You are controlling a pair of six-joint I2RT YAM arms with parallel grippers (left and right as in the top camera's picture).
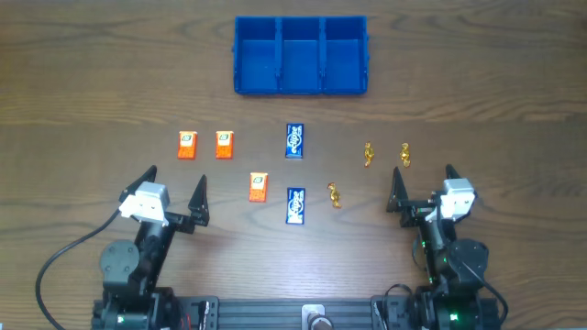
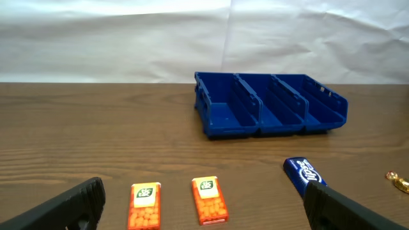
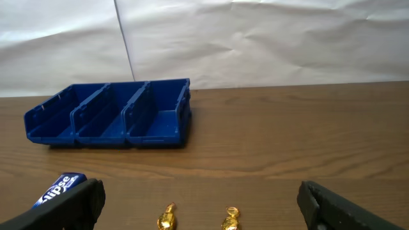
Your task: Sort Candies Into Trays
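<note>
A blue tray (image 1: pixel 301 55) with three compartments sits at the far middle of the table, also seen as the tray (image 2: pixel 268 102) and the tray (image 3: pixel 112 115). Three orange candy boxes (image 1: pixel 187 145) (image 1: pixel 224 144) (image 1: pixel 259 186) lie left of centre. Two blue candy packs (image 1: pixel 294 140) (image 1: pixel 295 205) lie in the middle. Three gold wrapped candies (image 1: pixel 368 153) (image 1: pixel 404 154) (image 1: pixel 334 194) lie to the right. My left gripper (image 1: pixel 172 192) hovers open near the orange boxes (image 2: pixel 146 206) (image 2: pixel 209 200). My right gripper (image 1: pixel 424 188) is open near the gold candies (image 3: pixel 167 218) (image 3: pixel 231 218).
The wooden table has free room around the candies and on both sides of the tray. A white backdrop stands behind the table. A black cable (image 1: pixel 64 261) loops beside the left arm's base.
</note>
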